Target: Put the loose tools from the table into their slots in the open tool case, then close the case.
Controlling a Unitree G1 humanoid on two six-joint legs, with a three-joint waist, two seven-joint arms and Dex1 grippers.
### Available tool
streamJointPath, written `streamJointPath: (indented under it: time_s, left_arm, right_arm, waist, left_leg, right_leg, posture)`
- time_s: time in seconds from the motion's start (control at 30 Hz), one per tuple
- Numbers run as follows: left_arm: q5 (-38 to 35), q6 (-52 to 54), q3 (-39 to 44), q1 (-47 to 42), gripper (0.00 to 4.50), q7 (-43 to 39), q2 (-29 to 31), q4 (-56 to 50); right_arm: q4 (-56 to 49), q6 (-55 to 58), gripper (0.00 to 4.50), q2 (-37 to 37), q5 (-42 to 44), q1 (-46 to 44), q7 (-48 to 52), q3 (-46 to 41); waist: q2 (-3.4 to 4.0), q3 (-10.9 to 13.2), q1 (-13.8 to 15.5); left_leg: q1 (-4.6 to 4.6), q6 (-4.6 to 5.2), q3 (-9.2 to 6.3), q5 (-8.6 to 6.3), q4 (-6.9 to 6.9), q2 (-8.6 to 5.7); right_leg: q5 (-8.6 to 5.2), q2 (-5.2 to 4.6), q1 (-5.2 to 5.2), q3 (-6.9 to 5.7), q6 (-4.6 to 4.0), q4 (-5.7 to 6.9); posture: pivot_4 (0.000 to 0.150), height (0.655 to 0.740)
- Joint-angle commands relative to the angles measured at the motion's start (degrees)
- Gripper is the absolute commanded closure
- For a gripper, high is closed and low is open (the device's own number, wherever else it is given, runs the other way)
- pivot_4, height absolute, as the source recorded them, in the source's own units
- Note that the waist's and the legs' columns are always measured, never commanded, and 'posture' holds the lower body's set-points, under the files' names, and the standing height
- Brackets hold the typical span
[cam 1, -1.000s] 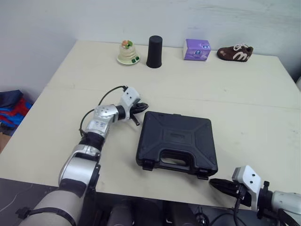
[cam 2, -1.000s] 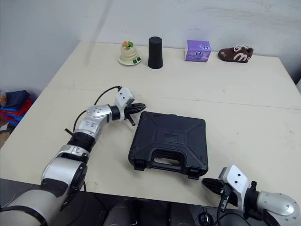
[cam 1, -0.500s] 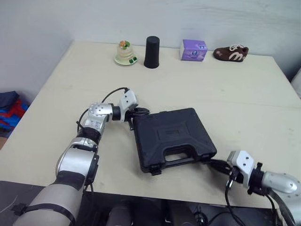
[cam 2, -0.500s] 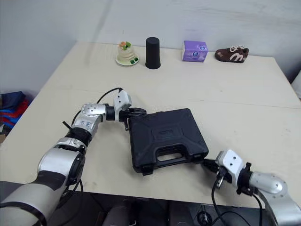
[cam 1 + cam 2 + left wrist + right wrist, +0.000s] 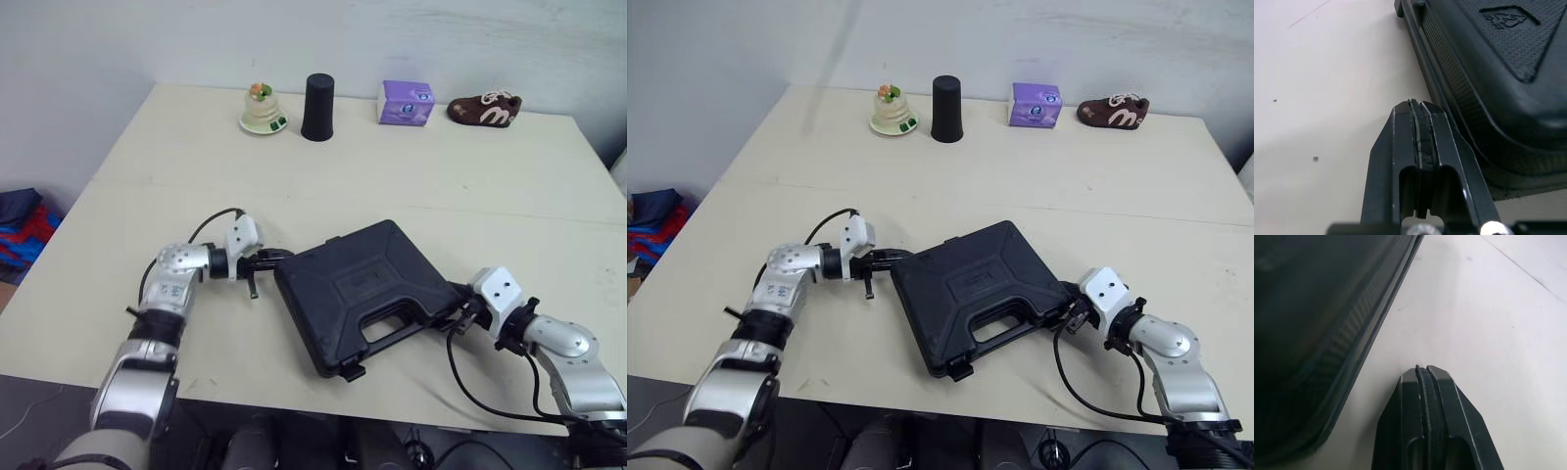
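Black tool case [image 5: 367, 294] is shut and lying flat, skewed, on a plain cream table [image 5: 490, 186]. Left gripper [image 5: 278, 257] sits just beside the case's left corner, fingers pinched together with nothing in them. Same for the right gripper [image 5: 458, 316], at the case's right corner. Well beyond the case, by the pale wall, sit a little ornament [image 5: 261, 110], black cup [image 5: 316, 94], purple box [image 5: 406, 103] and brown shoe [image 5: 485, 108].
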Motion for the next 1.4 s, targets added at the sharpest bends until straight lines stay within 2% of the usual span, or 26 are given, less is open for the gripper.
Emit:
streamJointPath:
  time_s: [0.03, 0.2, 0.33, 0.57, 0.73, 0.83, 0.97, 1.13, 1.27, 1.4]
  left_arm:
    - [-1.81, 2.61, 0.34, 1.63, 4.47, 1.07, 0.75, -7.08]
    - [-2.04, 4.09, 0.40, 1.43, 4.47, 1.63, 1.37, -8.35]
    - [-2.03, 4.64, -0.10, 1.14, 4.47, 1.16, 1.68, -7.99]
    - [-0.55, 4.59, -2.53, 1.29, 4.47, 1.77, 1.11, -7.04]
    - [-3.36, 5.38, -0.46, 1.79, 4.47, 0.15, 3.30, -10.80]
    - [-5.67, 6.33, 1.15, 0.61, 4.47, -0.71, 5.07, -14.43]
    - [-10.55, 13.68, 0.10, -4.08, 4.47, -2.48, 5.03, -23.34]
    - [-9.96, 19.88, -8.20, -11.25, 4.47, -3.47, -0.55, -27.40]
    - [-6.31, 21.68, -14.75, -16.41, 4.47, -0.81, -8.19, -22.02]
    - [-1.21, 18.46, -21.13, -18.27, 4.47, 0.74, -13.91, -16.42]
  right_arm:
    - [-4.72, 3.99, 4.50, -4.28, 2.72, 5.26, 3.02, -4.65]
    - [-12.90, 8.54, 4.50, -8.90, 7.37, 16.13, 8.17, -11.01]
    - [-19.09, 12.42, 4.50, -8.68, 10.00, 21.48, 10.12, -10.70]
    - [-19.36, 12.57, 4.50, -3.30, 7.42, 15.37, 5.17, -4.45]
    - [-15.45, 10.48, 4.50, -0.96, 5.48, 10.49, 2.45, -3.57]
    - [-15.50, 9.99, 4.50, -1.41, 4.83, 11.56, 2.32, -4.23]
    - [-19.21, 12.56, 4.50, -2.28, 6.74, 17.45, 1.93, -9.96]
    - [-22.91, 14.14, 4.50, -0.92, 7.92, 22.63, 0.12, -15.68]
    - [-26.25, 11.27, 4.50, 3.20, 7.92, 25.22, -2.91, -17.74]
    - [-29.24, 11.79, 4.50, 5.67, 7.60, 28.06, -4.27, -16.79]
  waist:
    - [0.10, 0.04, 0.76]
    - [0.11, 0.04, 1.70]
    - [0.12, 0.04, 1.15]
    - [0.16, 0.04, 1.00]
    - [0.20, 0.06, 0.99]
    - [0.21, 0.07, 1.14]
    - [0.24, 0.08, 2.10]
    - [0.30, 0.06, 2.84]
    - [0.32, 0.05, 2.49]
    - [0.57, 0.05, 2.06]
  left_leg:
    - [-0.01, 0.01, -0.01, -0.01, 0.00, -0.02]
    - [0.02, 0.26, -0.01, -0.13, 0.03, -0.11]
    - [0.06, 0.32, -0.02, -0.17, -0.05, -0.02]
    - [0.15, 0.14, -0.01, -0.08, -0.06, 0.10]
    - [0.09, 0.05, 0.04, -0.03, -0.04, 0.08]
    - [0.07, 0.05, 0.02, -0.03, -0.06, 0.07]
    - [0.01, 0.03, -0.06, -0.01, -0.04, 0.02]
    - [-0.02, 0.17, 0.00, -0.07, 0.07, -0.21]
    - [-0.01, 0.21, 0.04, -0.07, 0.08, -0.22]
    - [0.00, 0.03, 0.06, 0.02, -0.04, -0.23]
  right_leg:
    - [0.00, -0.01, 0.00, -0.01, 0.00, -0.01]
    - [0.01, -0.08, 0.10, 0.00, 0.02, -0.09]
    - [0.01, -0.03, 0.10, 0.00, 0.02, -0.10]
    - [0.00, 0.14, 0.07, 0.01, 0.00, -0.01]
    - [0.00, 0.13, 0.03, 0.04, -0.01, -0.02]
    - [-0.01, 0.12, 0.01, 0.03, -0.02, -0.02]
    - [-0.01, 0.10, 0.04, -0.04, -0.03, -0.04]
    - [0.03, -0.01, 0.16, 0.04, 0.06, -0.19]
    - [0.11, 0.13, 0.21, 0.10, 0.21, -0.42]
    - [0.10, 0.33, 0.10, 0.14, 0.18, -0.39]
  posture:
    - [0.150, 0.7400]
    - [0.150, 0.7400]
    - [0.150, 0.7400]
    - [0.150, 0.7400]
    - [0.150, 0.7400]
    - [0.150, 0.7400]
    - [0.150, 0.7400]
    - [0.150, 0.7400]
    - [0.150, 0.7400]
    - [0.150, 0.7400]
